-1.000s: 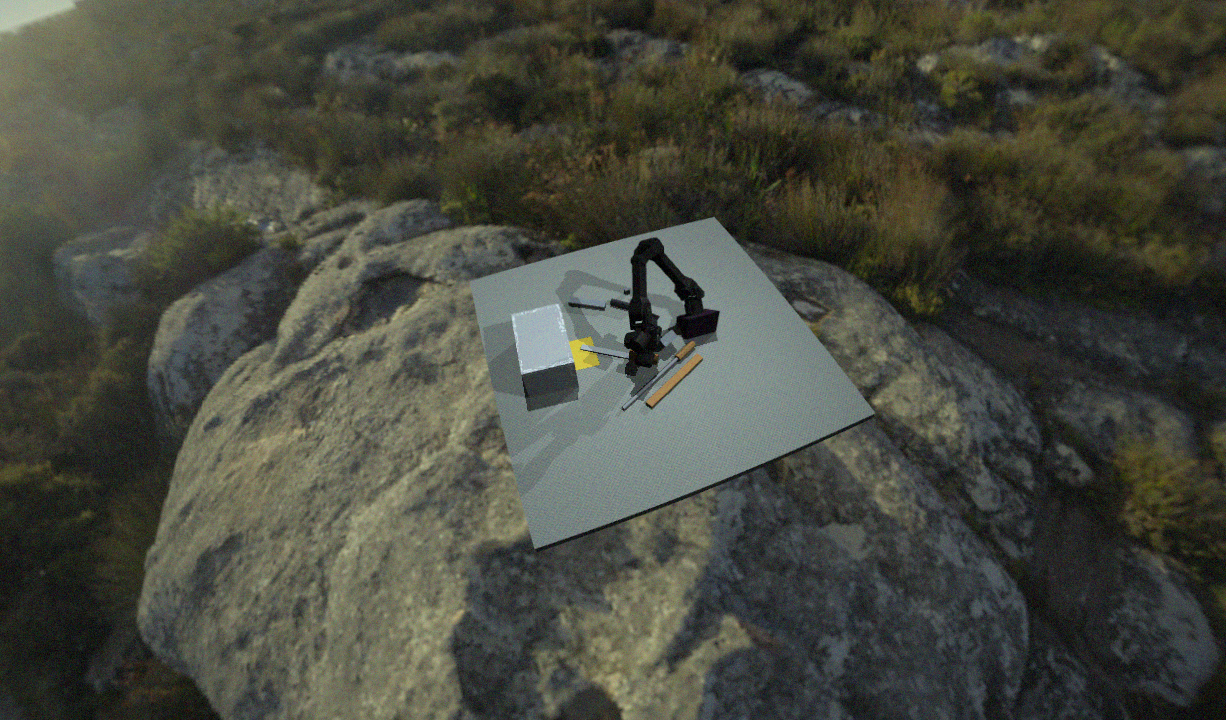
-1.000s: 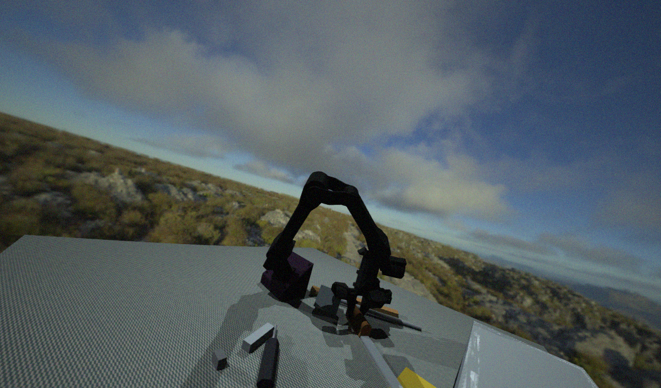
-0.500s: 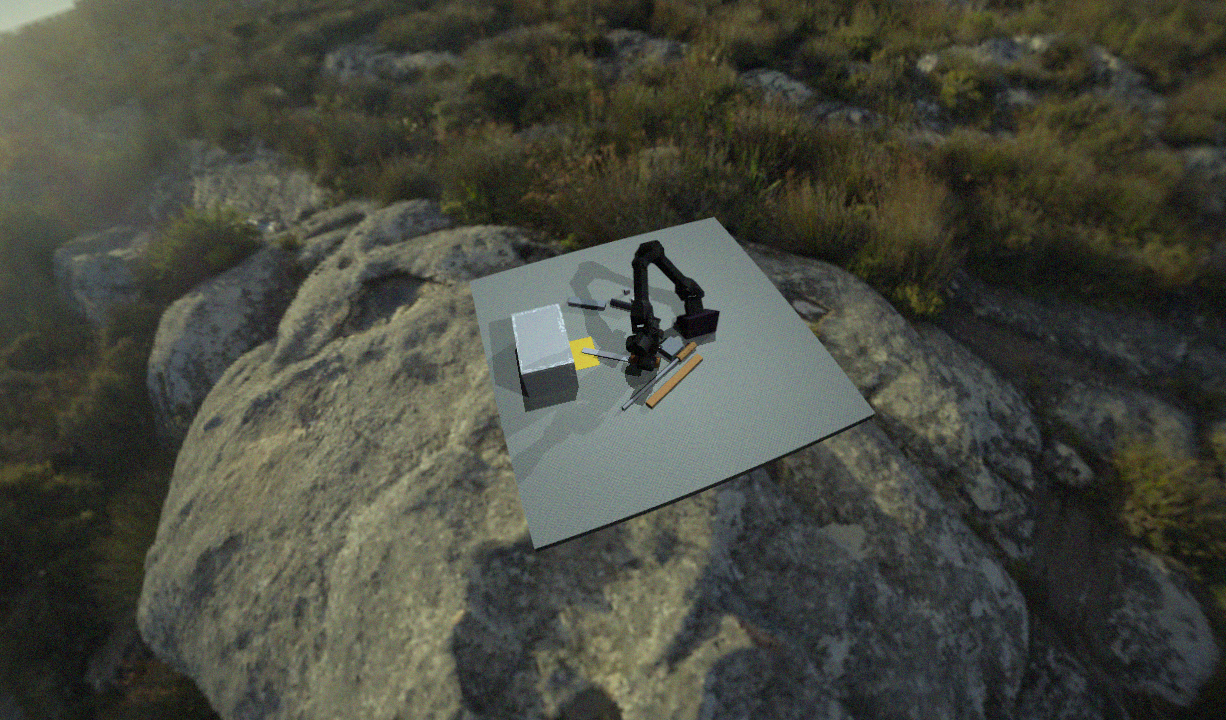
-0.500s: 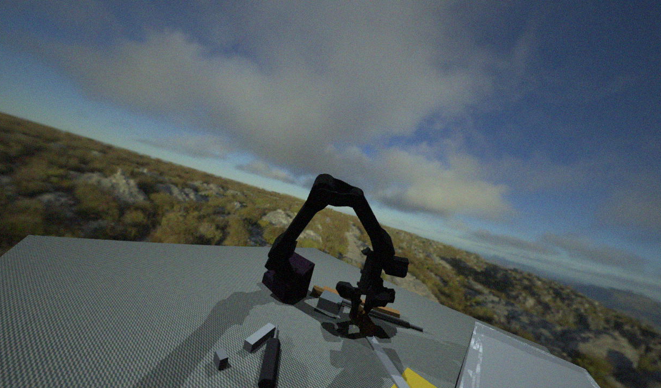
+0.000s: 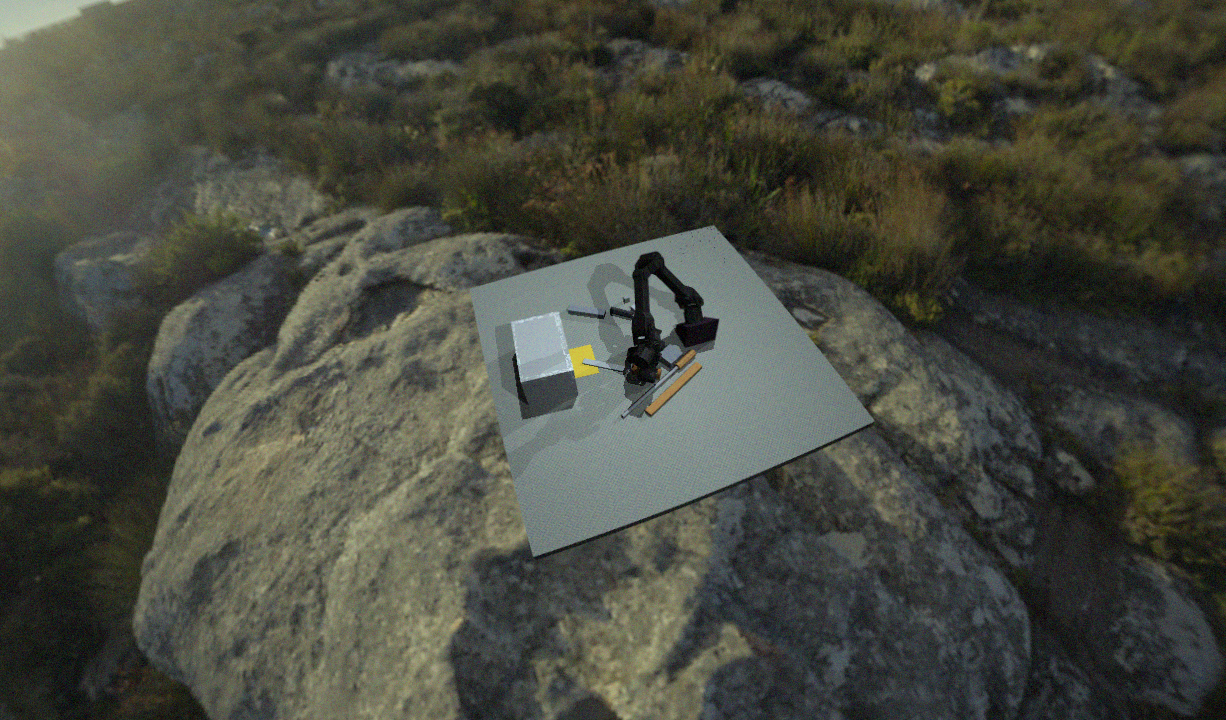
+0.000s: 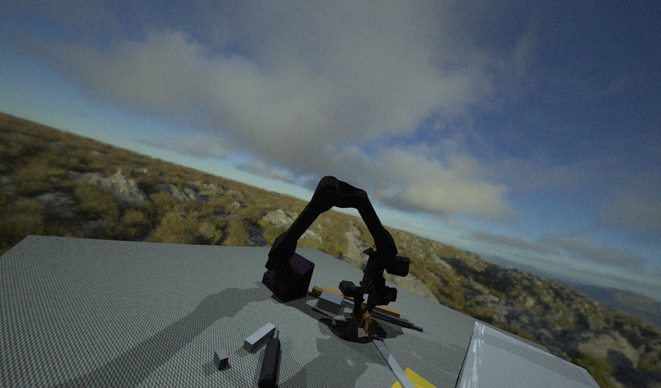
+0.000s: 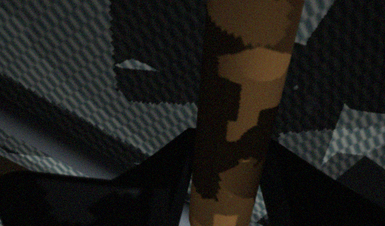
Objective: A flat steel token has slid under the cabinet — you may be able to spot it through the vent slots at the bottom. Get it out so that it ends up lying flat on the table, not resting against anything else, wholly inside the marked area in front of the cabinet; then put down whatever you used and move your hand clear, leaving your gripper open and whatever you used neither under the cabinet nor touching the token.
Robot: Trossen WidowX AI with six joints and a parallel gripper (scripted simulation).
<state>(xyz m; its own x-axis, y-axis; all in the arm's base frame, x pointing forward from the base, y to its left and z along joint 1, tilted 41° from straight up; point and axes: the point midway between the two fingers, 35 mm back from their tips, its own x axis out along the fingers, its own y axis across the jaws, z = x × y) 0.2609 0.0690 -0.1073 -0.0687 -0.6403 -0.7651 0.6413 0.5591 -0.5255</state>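
Note:
My gripper (image 5: 642, 370) (image 6: 364, 309) (image 7: 225, 139) is shut on the orange handle (image 6: 369, 322) (image 7: 258, 69) of a tool, low over the table. The tool's flat grey blade (image 5: 603, 366) (image 6: 391, 362) points toward the cabinet (image 5: 541, 344) (image 6: 521, 364). Its far end overlaps the yellow marked area (image 5: 583, 351) (image 6: 418, 379) in view; whether it touches the table there I cannot tell. The tip shows short of the cabinet in the top view. The steel token is not visible in any view, and the vent slots cannot be made out.
A thin rod tool (image 5: 650, 392) (image 6: 401, 323) and an orange bar (image 5: 673, 389) (image 6: 390, 311) lie beside the gripper. A grey block (image 6: 330, 302) is near the arm's base (image 6: 296, 278). A black-handled tool (image 6: 270, 362), a grey bar (image 6: 259, 337) and a small block (image 6: 220, 359) lie to one side.

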